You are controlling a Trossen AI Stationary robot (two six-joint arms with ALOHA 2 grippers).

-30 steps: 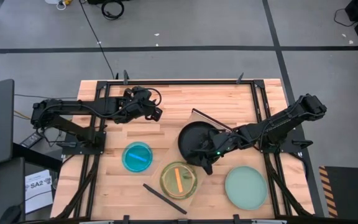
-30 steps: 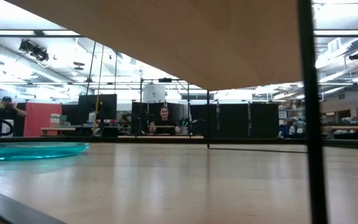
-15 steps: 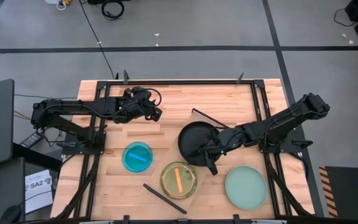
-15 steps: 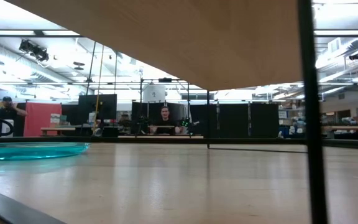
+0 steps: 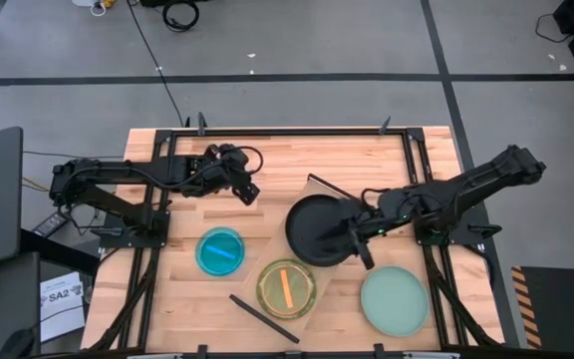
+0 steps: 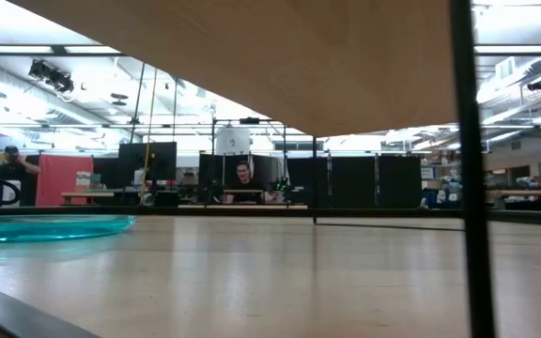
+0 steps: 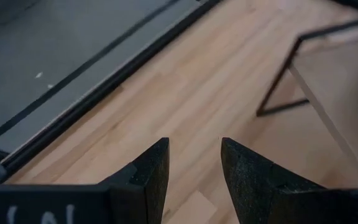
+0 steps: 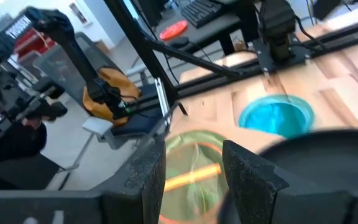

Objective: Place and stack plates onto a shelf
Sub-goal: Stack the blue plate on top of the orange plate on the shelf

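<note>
Right pincer (image 5: 359, 246) released, fingers apart, at edge of black plate (image 5: 312, 227) mid-desk. Blue plate (image 5: 219, 250), green plate (image 5: 286, 287), mint plate (image 5: 395, 299) lie along near desk (image 5: 267, 165). Left pincer (image 5: 249, 192) released, hovering over bare wood.

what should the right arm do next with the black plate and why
Probably leave the black plate on the shelf and ease the right gripper up and away. It sits at that plate's right edge with fingers open and nothing between them, and the plate lies on the shelf board's edge, ungripped. The left gripper waits farther back.
</note>
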